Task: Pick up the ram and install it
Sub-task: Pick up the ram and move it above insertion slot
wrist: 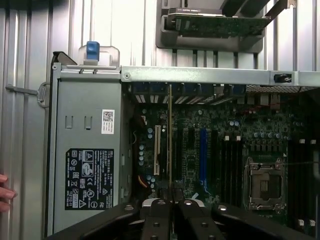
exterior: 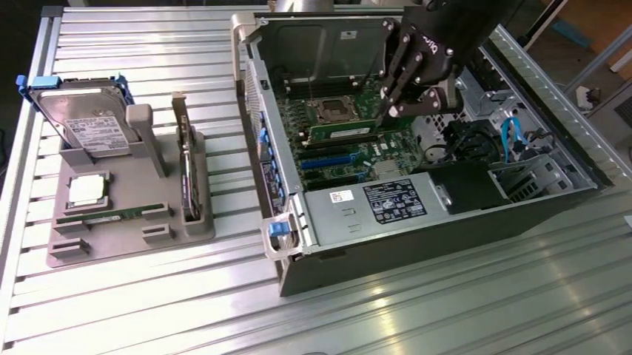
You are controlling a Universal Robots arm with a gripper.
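**Ram pinched in gripper above open motherboard**

Exterior view.
- Open computer case (exterior: 434, 222) lying on its side on ribbed metal table (exterior: 148, 310).
- Gripper (exterior: 394, 112) reaching down into case, pincer pressed together on one end of the ram (exterior: 341, 133).
- Ram: long green stick standing on edge over motherboard (exterior: 395, 155), just beside empty processor socket (exterior: 331, 111), between socket and blue slots (exterior: 326, 159).
- Contact between ram's lower edge and board: cannot tell.
- Power supply (exterior: 380, 203) with black label at near wall of case.
- Toward the exterior view's left, well apart from case: grey holder (exterior: 129, 237).
- In holder: hard drive (exterior: 84, 122) upright, silver processor chip (exterior: 87, 188) flat, dark expansion card (exterior: 188, 170) on edge, second green stick (exterior: 103, 215) lying in a groove.

Wrist view.
- Looking past gripper (wrist: 170, 202) into case.
- Dark fingers (wrist: 156, 215) closed against ram (wrist: 170, 135) from both sides.
- Ram seen edge-on as thin line running from fingertips across motherboard (wrist: 220, 150).
- White slot (wrist: 157, 145) just beside that line; blue slot (wrist: 203, 150) and black slots further off; processor socket (wrist: 263, 182) beyond those.
- Power supply (wrist: 85, 150) with black label inside case wall; blue latch (wrist: 92, 50) on case rim.
- Holder (wrist: 165, 42) with expansion card (wrist: 220, 25) outside case, past rim.
- Fingertips of a person (wrist: 3, 189) outside case, near power-supply side.
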